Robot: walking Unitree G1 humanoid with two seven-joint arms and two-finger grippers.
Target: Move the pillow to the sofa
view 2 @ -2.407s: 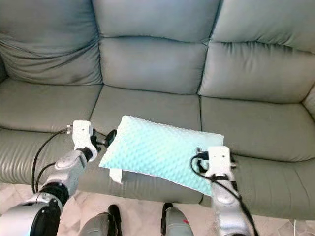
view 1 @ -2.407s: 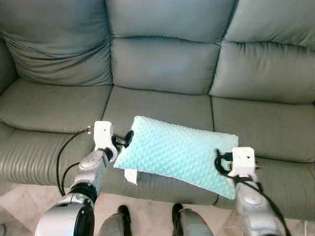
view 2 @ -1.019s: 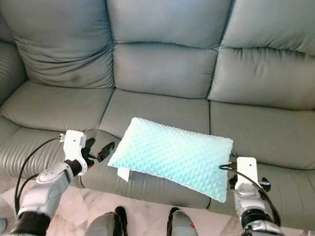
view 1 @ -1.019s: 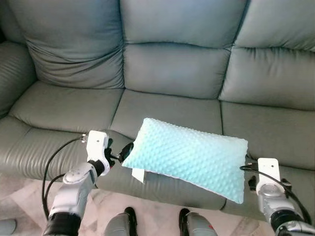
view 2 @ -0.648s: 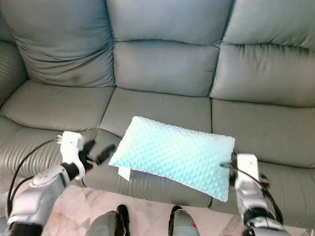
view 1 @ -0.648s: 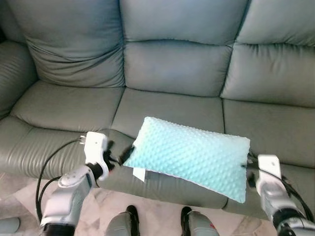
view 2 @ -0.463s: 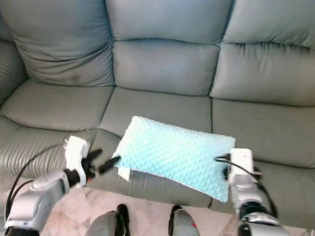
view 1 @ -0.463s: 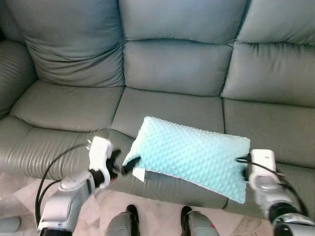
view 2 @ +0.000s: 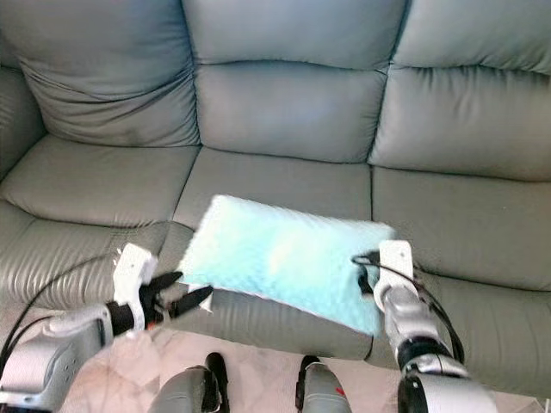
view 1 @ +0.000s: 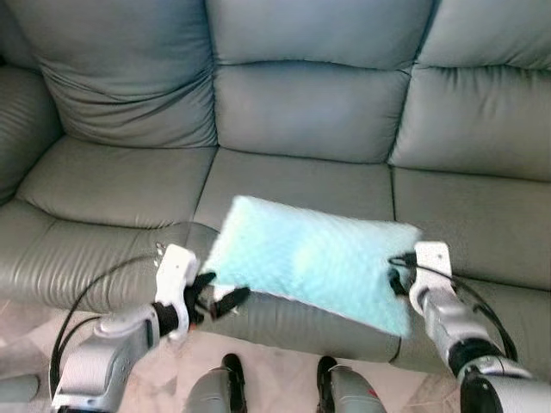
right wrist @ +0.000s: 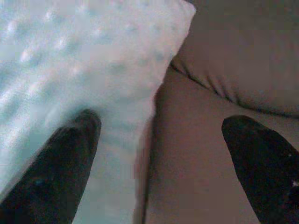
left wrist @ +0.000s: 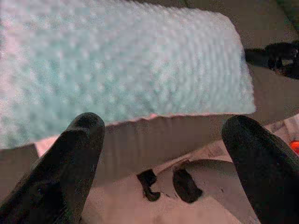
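Observation:
A light blue bumpy pillow [view 1: 310, 258] lies blurred across the front of the grey sofa's [view 1: 301, 112] middle seat. My left gripper [view 1: 222, 291] is open just off the pillow's lower left corner, over the seat's front edge. In the left wrist view the pillow [left wrist: 121, 65] lies beyond the spread fingers [left wrist: 70, 158], apart from them. At the pillow's right end my right gripper [view 1: 394, 274] is open. The right wrist view has one of the fingers [right wrist: 60, 158] against the pillow [right wrist: 70, 60] and the other over bare sofa leather.
The sofa's left seat [view 1: 112, 185] and right seat [view 1: 473, 224] lie to either side, with tall back cushions behind. Pale tiled floor [view 1: 34, 327] and my feet [view 1: 231, 372] are below the seat's front edge. A black cable [view 1: 77, 301] loops off my left arm.
The pillow has shifted toward the left and back and is now blurred. My left gripper has moved off its corner. My right gripper has moved down at its right end.

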